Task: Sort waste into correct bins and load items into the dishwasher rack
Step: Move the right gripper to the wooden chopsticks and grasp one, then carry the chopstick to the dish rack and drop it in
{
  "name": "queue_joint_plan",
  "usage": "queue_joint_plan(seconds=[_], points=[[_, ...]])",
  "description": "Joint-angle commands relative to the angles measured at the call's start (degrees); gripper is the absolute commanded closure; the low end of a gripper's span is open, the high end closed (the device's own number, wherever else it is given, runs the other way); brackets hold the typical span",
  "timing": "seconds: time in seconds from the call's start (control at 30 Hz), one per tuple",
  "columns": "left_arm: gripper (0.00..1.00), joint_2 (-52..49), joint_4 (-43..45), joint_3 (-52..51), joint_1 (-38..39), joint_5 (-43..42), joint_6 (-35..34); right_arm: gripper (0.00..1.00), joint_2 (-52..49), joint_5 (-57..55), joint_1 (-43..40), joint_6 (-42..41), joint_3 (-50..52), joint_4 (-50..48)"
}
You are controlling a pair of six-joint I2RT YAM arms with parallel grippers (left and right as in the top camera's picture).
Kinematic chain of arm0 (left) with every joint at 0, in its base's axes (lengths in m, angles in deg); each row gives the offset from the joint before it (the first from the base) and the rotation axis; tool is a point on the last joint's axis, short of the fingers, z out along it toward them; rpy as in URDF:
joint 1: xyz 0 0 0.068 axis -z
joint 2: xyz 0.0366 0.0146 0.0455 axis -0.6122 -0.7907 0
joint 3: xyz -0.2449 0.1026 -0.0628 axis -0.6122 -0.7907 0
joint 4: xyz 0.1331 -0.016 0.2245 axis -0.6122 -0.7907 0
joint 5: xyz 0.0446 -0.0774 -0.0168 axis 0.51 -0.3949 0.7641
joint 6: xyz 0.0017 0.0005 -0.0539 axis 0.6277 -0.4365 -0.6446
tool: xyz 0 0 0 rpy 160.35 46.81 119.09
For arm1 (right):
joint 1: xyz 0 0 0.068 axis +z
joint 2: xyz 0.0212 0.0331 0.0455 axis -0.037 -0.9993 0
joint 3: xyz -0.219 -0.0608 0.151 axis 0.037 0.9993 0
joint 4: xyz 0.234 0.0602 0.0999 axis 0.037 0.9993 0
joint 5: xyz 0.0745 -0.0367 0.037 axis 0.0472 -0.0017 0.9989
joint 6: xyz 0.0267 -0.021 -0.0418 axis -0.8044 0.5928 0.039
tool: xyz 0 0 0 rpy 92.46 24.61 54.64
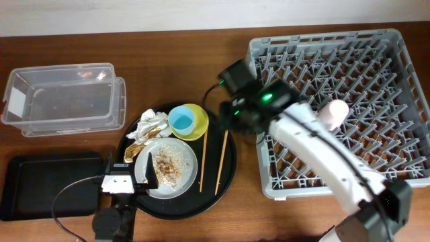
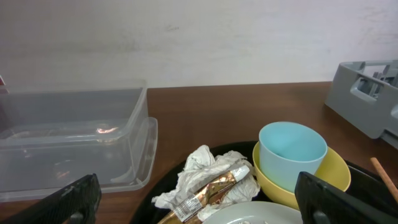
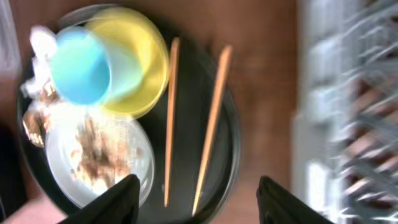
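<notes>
On the round black tray, a light blue cup (image 1: 181, 120) sits in the yellow-green bowl (image 1: 199, 126). Crumpled white-and-gold wrappers (image 1: 149, 128) lie next to it. The grey-white plate (image 1: 185, 151) carries beige food scraps (image 1: 166, 165). Two chopsticks (image 1: 203, 160) lie on the tray's right side. The pink cup (image 1: 334, 113) lies in the grey rack (image 1: 322, 40). My right gripper (image 3: 199, 186) is open and empty above the chopsticks (image 3: 211, 118); in the overhead view it (image 1: 225, 113) hangs between bowl and rack. My left gripper (image 2: 199, 199) is open and empty, well above the plate's near edge, facing the wrappers (image 2: 211, 183).
The clear tub (image 1: 64, 97) stands at the back left and shows in the left wrist view (image 2: 74, 137). The shallow black tray (image 1: 40, 185) lies at the front left. The round black tray (image 1: 230, 171) sits mid-table, close to the rack's left wall.
</notes>
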Motion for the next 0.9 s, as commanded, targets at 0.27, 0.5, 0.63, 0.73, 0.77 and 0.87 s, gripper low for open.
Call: queue_joint_plan(seconds=[0.27,0.5,0.63,0.73,0.77,0.87], points=[[0.01,0.2,0.1,-0.4,0.2,-0.4,1.1,0.66,-1.3,-1.2,3.3,-7.2,27.0,-29.6],[0.01,0.2,0.1,-0.4,0.2,-0.4,1.1,0.65,-7.1,-4.0,5.4,-7.2,26.9,-31.5],[0.01,0.2,0.1,-0.4,0.2,-0.4,1.1,0.65,-8.1,-5.5,5.5,-7.2,26.9,-31.5],[0.01,0.2,0.1,-0.4,0.2,-0.4,1.1,0.65,-9.8,-5.5,5.5,-7.2,26.9,-32.1],[0.01,0.2,0.1,-0.4,0.2,-0.4,1.1,0.67,-10.1,-5.4,5.6,-7.2,26.9,-32.1],[0.01,0.2,0.1,-0.4,0.2,-0.4,1.1,0.88,-10.1,-5.4,5.6,-7.2,26.9,-32.1]])
